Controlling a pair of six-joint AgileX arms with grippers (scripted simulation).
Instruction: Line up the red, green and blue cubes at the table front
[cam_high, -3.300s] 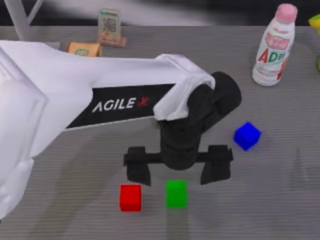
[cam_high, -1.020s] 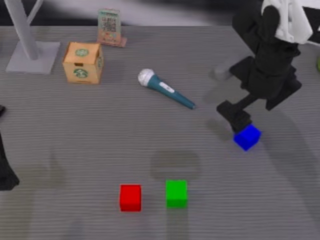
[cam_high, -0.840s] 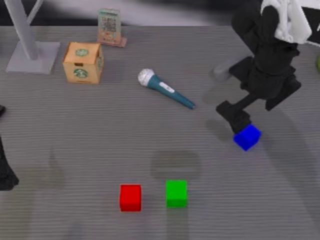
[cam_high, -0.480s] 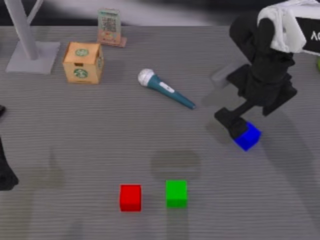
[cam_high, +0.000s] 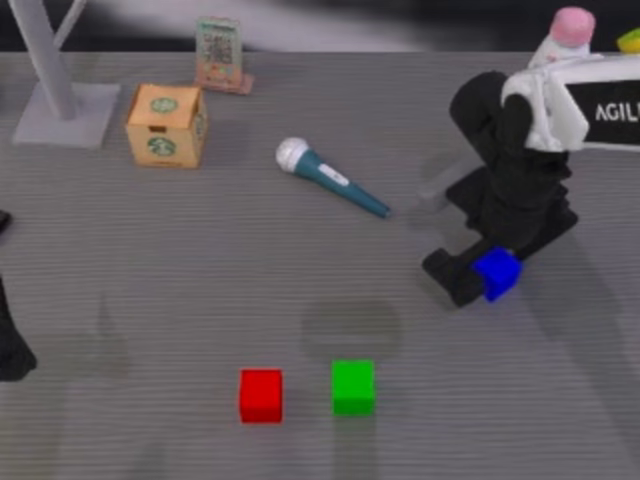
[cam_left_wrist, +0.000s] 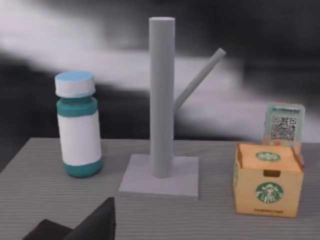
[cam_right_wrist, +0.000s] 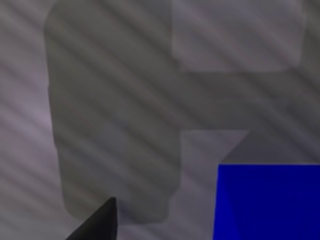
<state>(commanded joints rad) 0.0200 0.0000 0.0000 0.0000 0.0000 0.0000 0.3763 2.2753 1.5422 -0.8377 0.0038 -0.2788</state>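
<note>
Red cube (cam_high: 261, 394) and green cube (cam_high: 353, 386) are sitting side by side at the counter (cam_high: 200, 290) front. Blue cube (cam_high: 497, 273) is lying farther back, right of them. Right gripper (cam_high: 490, 268) is straddling the blue cube, fingers spread, apparently not clenched on it yet. Step in hand: grasping blue. Next calls for closing, lifting, placing it just right of green. Left arm is idling at the left edge; cannot tell its fingers.

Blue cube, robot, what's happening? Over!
Right gripper down around blue cube, grip unclear. Left arm parked at left edge. Red and green cubes side by side up front.
</note>
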